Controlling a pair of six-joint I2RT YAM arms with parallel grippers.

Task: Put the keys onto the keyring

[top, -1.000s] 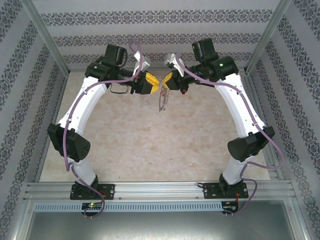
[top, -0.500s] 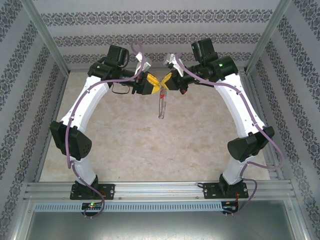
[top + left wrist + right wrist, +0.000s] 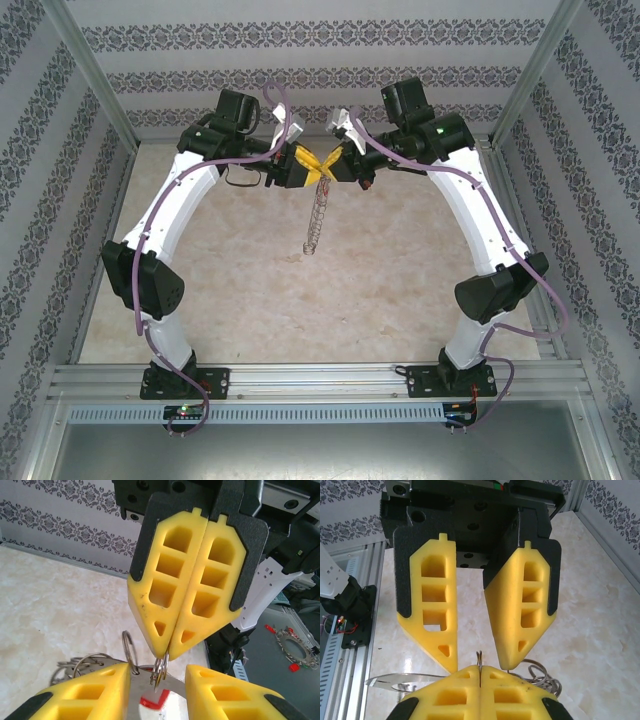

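Jaws of the right gripper are pressed together on the keyring, dangling toward 6 o'clock; left gripper jaws are part open. Threading looks unfinished.

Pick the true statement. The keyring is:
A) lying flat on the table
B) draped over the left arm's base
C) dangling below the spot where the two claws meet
C: the keyring hangs down from where the left claw and the right claw meet.

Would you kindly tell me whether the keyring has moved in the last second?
Yes. The keyring now hangs longer, its free end nearer the base rail and slightly left.
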